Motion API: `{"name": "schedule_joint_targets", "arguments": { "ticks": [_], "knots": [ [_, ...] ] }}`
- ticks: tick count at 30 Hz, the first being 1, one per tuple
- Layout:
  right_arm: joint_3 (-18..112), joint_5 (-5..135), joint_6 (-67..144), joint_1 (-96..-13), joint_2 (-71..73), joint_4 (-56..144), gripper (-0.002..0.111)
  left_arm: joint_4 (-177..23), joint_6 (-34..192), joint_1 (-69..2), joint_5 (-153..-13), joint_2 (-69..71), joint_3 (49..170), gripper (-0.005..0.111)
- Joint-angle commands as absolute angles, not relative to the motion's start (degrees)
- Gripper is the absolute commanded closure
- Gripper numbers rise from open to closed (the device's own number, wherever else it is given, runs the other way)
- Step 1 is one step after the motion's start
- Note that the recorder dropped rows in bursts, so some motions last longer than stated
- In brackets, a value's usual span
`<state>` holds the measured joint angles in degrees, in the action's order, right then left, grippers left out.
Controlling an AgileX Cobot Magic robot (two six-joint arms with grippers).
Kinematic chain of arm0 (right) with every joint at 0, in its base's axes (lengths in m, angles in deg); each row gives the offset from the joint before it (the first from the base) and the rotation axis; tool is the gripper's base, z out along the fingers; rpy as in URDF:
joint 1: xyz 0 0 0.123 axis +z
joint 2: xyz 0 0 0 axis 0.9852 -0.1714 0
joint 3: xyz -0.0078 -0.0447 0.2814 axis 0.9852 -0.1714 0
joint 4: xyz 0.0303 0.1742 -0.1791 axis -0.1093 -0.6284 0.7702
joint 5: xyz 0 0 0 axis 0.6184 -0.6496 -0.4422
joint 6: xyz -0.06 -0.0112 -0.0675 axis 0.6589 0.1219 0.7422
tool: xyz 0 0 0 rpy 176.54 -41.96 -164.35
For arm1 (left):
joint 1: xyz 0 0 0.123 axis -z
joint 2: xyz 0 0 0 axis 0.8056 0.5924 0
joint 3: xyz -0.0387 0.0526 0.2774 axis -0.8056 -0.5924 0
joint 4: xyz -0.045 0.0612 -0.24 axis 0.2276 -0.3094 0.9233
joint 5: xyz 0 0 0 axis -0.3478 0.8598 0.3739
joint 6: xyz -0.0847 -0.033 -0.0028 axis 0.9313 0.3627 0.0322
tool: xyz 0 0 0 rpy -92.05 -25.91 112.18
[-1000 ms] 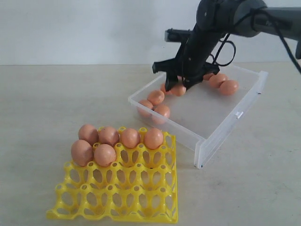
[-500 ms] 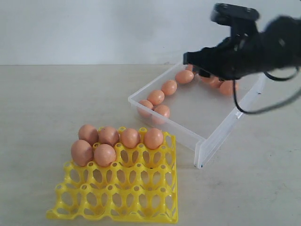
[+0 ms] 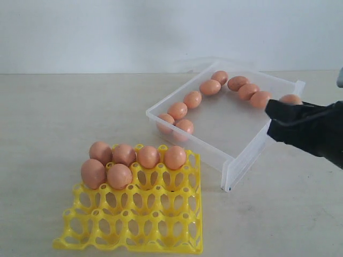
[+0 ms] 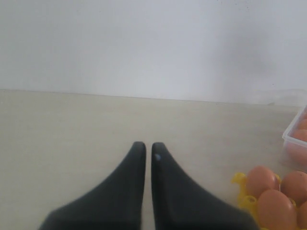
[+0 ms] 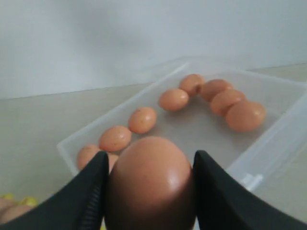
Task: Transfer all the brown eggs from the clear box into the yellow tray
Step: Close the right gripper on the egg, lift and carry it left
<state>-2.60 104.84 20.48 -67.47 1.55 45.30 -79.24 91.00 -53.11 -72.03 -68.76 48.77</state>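
Observation:
Several brown eggs (image 3: 185, 100) lie along the far and left walls of the clear box (image 3: 244, 155). Six more eggs (image 3: 148, 157) fill the back cups of the yellow tray (image 3: 139, 225). At the box's right side, above its rim, my right gripper (image 3: 278, 115) is shut on one brown egg (image 3: 291, 99). In the right wrist view that egg (image 5: 151, 182) sits between both black fingers (image 5: 91, 189), with the box (image 5: 268, 153) beyond. My left gripper (image 4: 145, 149) is shut and holds nothing, well above bare table, with the tray corner (image 4: 242, 189) off to one side. The exterior view does not show the left gripper.
The pale tabletop (image 3: 64, 118) lies bare to the left of the box. A plain white wall (image 3: 107, 32) stands behind the table. The box has a small latch tab (image 3: 272, 130) on its right wall.
The right gripper has risen out of the back of the box with an egg. It swung right and forward, past the box's right wall. Tray eggs are unmoved.

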Motion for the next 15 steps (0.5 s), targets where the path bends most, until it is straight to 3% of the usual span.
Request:
{"name": "schedule_joint_targets", "arguments": {
  "ticks": [1,15],
  "knots": [
    [0.1,111.29,10.91,-67.49,-0.13,68.49,0.109,-79.18,90.97,-53.43,-72.29,-68.96,48.62,0.103],
    [14.3,120.88,0.35,-67.49,-13.59,91.02,0.109,-79.18,90.97,-53.43,-72.29,-68.96,48.62,0.103]
  ]
}}
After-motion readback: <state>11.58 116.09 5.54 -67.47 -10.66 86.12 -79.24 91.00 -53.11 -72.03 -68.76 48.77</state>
